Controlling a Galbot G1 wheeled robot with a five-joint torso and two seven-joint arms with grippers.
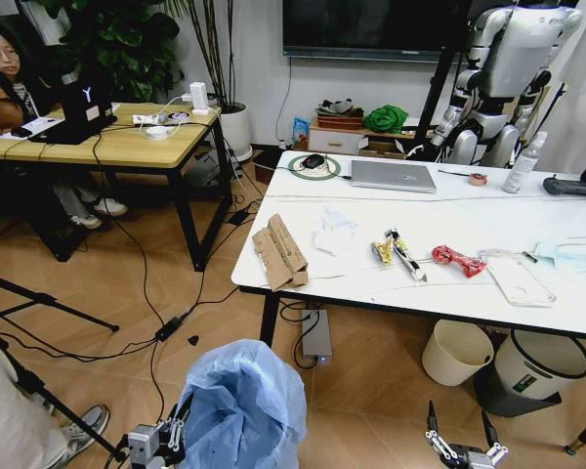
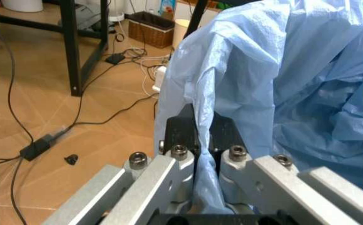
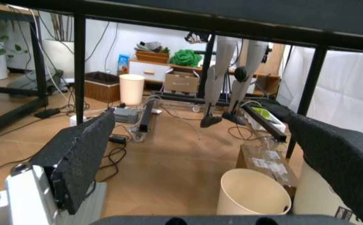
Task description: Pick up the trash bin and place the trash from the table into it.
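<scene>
Head view: left end effector [image 1: 179, 430] clamps trash bin's bag (right end effector [image 1: 463, 427] apart).

**Crinkled plastic, veined stone-look top, brushed metal**

The trash bin [image 1: 242, 405] is wearing a thin, crinkly, translucent light-blue plastic bag, faintly sheening along its folds. The left gripper [image 2: 201, 140] is showing bare brushed metal links with shiny screw heads and matt black fingers [image 2: 180, 129] pinching the film. The right gripper [image 3: 200, 164] is showing rough, matt dark foam-like pads [image 3: 81, 157]. The table [image 1: 439, 293] is presenting a smooth white marble-look top on black legs. On it are lying matt brown cardboard [image 1: 279, 252], soft crumpled white tissue [image 1: 336, 233], a glossy red wrapper [image 1: 457, 260] and a clear plastic tray [image 1: 520, 281]. The floor [image 1: 225, 322] is looking like smooth wood-toned tile.
</scene>
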